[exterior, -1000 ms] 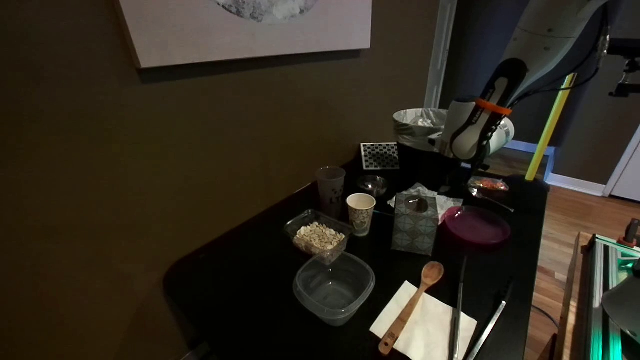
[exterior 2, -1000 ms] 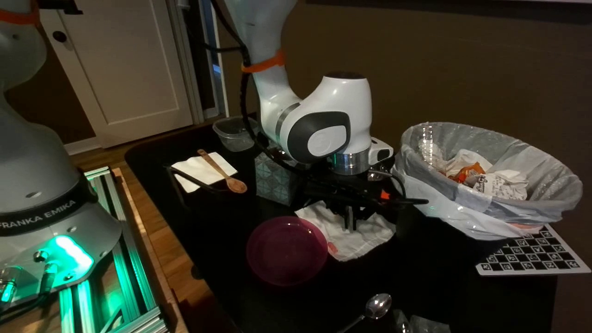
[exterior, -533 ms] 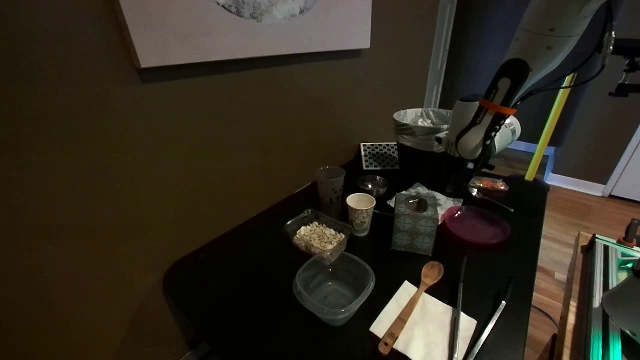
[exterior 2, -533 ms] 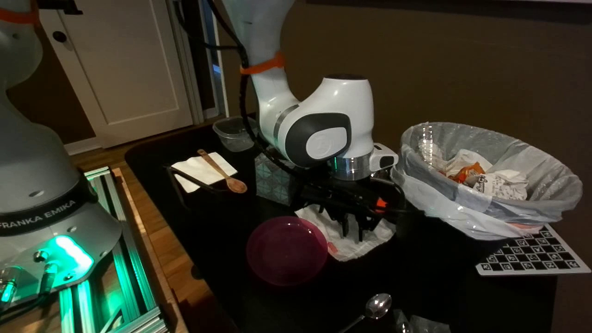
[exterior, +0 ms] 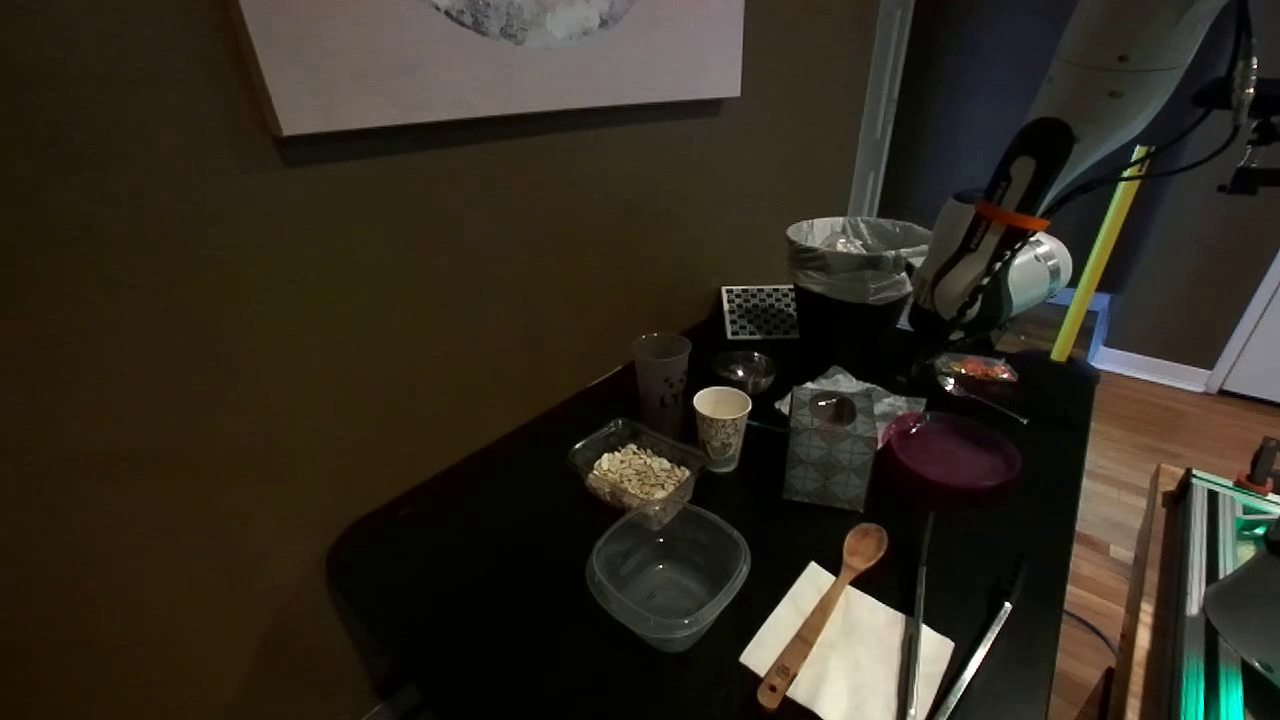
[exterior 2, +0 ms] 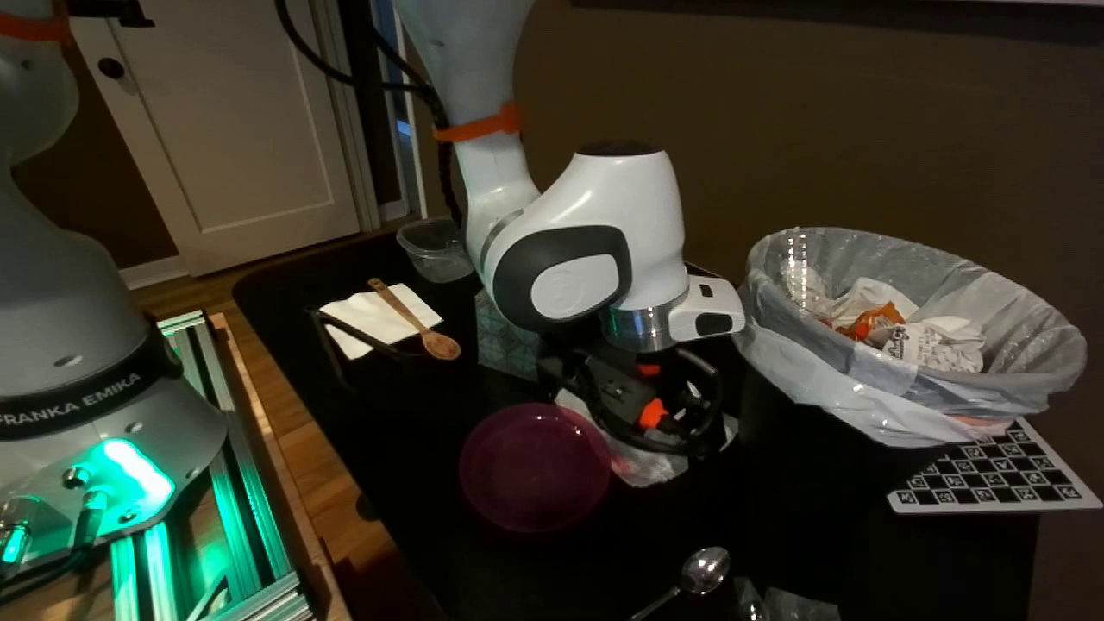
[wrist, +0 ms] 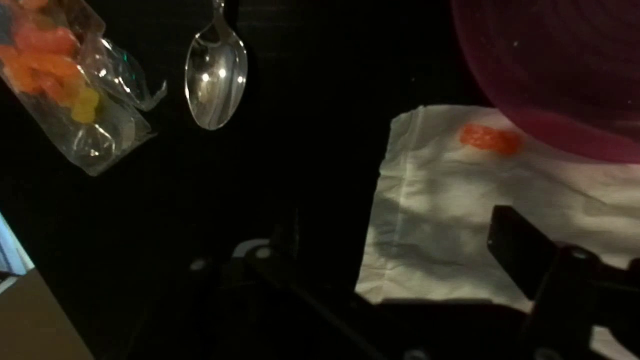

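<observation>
Seen left to right in the wrist view, a clear plastic bag [wrist: 95, 145] of gummy candies [wrist: 50, 65] is laid on the black surface [wrist: 320, 165], ahead of the tool [wrist: 402, 237] and well to its left, followed by a metal spoon [wrist: 216, 80], its bowl pointed back toward the tool. The tool is spread wide, its two fingers [wrist: 520, 250] held well apart on either side of the left edge of a creased white napkin [wrist: 440, 200]; whether the napkin is touched cannot be told. Ahead of the tool and slightly to its right, an orange-red gummy candy [wrist: 490, 139] is set on the napkin, just beside the rim of a purple plate [wrist: 565, 60], by which part of the napkin is overlapped. In an exterior view, again from the left, a flat white napkin [exterior 2: 366, 319] is crossed by a wooden spoon [exterior 2: 438, 344], both placed beyond the tool and well to its left. A patterned tissue box [exterior 2: 507, 341], partly hidden by the arm [exterior 2: 634, 224], is placed nearer on the same side. To the tool's right, crumpled paper [exterior 2: 936, 345] is held in a lined wastebasket [exterior 2: 849, 397], and farther right a checkered calibration board [exterior 2: 1000, 474] is laid, partly blocked from view by the wastebasket.
</observation>
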